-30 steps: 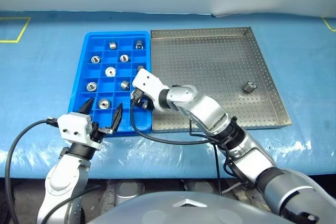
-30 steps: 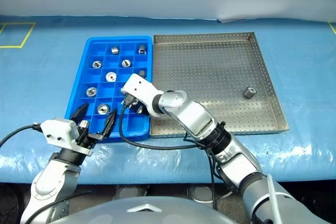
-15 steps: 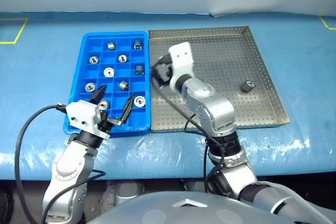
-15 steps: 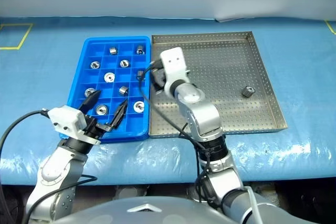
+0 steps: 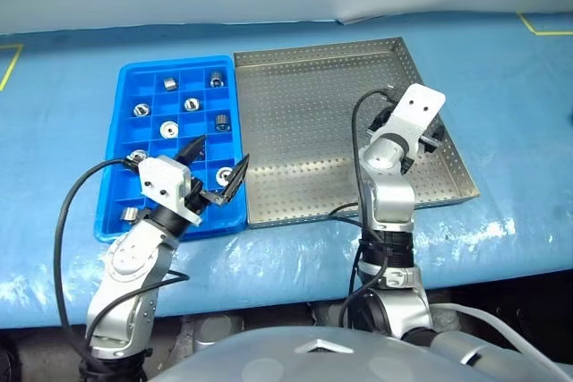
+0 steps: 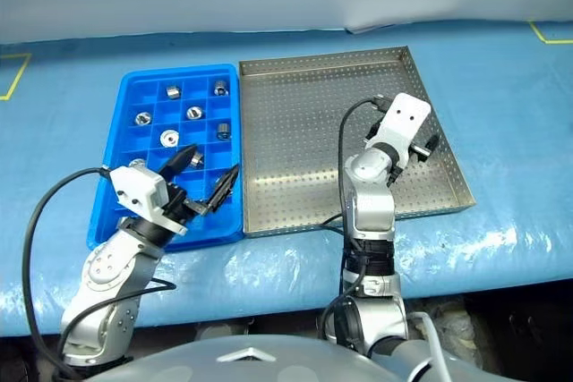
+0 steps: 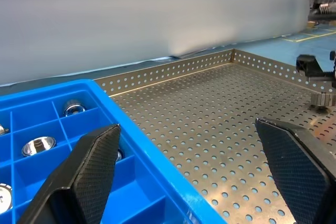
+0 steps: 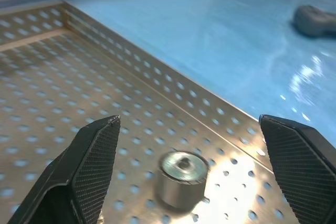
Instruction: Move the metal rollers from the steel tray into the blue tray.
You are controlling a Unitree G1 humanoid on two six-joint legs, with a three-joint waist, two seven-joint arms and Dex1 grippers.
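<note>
Roller [image 8: 182, 179] between spread right jaws.

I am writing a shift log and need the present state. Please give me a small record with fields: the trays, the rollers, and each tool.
steel tray: on the blue table cover, right of the blue tray
roller left in steel tray: one, upright, near the tray's right rim
rollers in blue tray: several, in separate compartments
right tool: open, fingers either side of the last roller, not touching it
left tool: open, holds nothing, above the blue tray's near right corner
</note>
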